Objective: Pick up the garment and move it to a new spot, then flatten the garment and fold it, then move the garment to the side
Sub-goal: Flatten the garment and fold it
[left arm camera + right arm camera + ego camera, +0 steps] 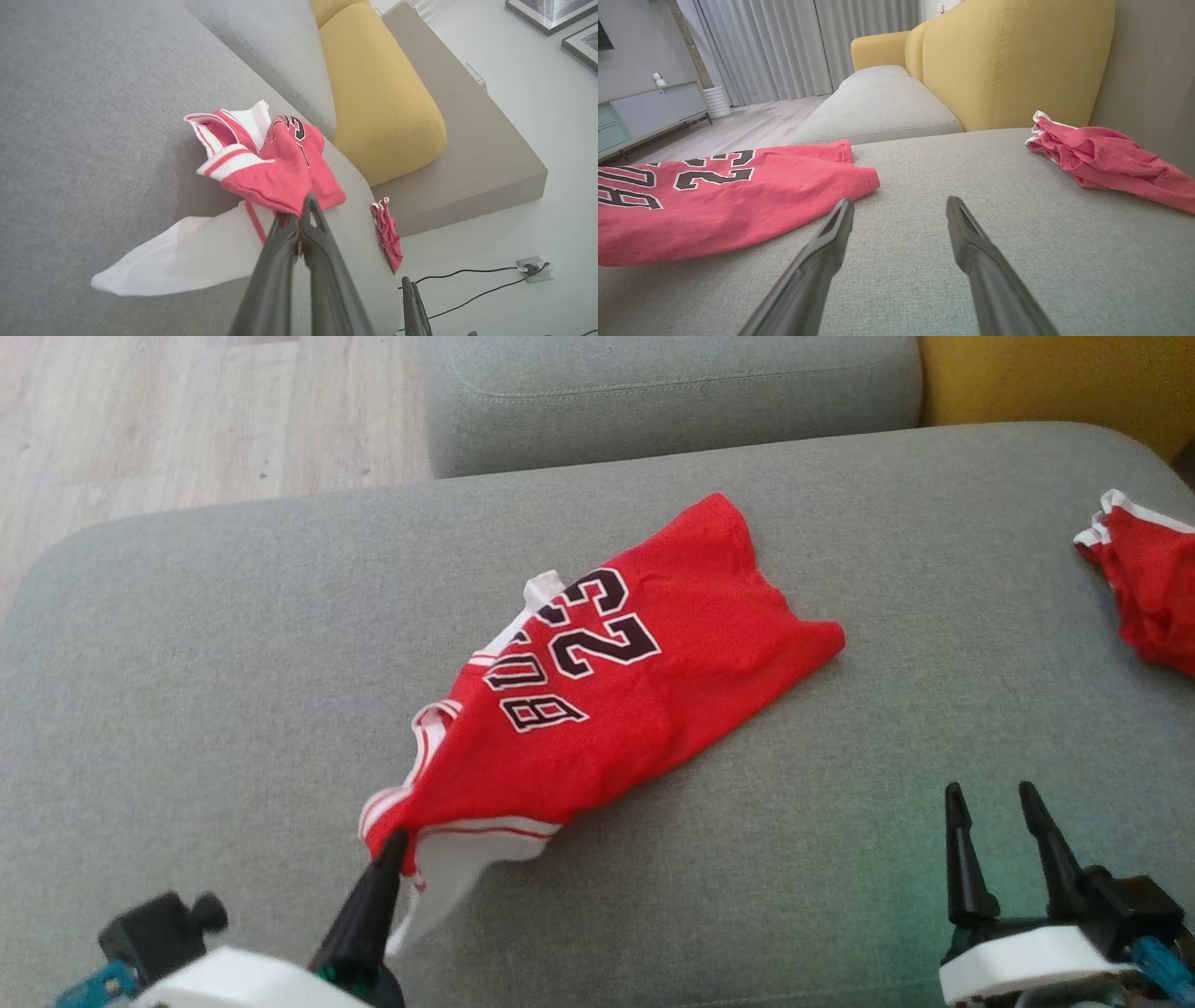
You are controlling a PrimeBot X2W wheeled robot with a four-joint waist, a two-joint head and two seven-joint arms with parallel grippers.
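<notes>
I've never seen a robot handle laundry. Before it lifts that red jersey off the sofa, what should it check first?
1. Left gripper shut on the jersey edge: ok.
2. Right gripper open and empty: ok.
3. Jersey lying flat: not ok, it is bunched near the grip.
4. Other red garment lying apart from the jersey: ok.
5. Bare cushion available for a new spot: ok.
6. How many fabric layers are pinched: cannot tell.
</notes>
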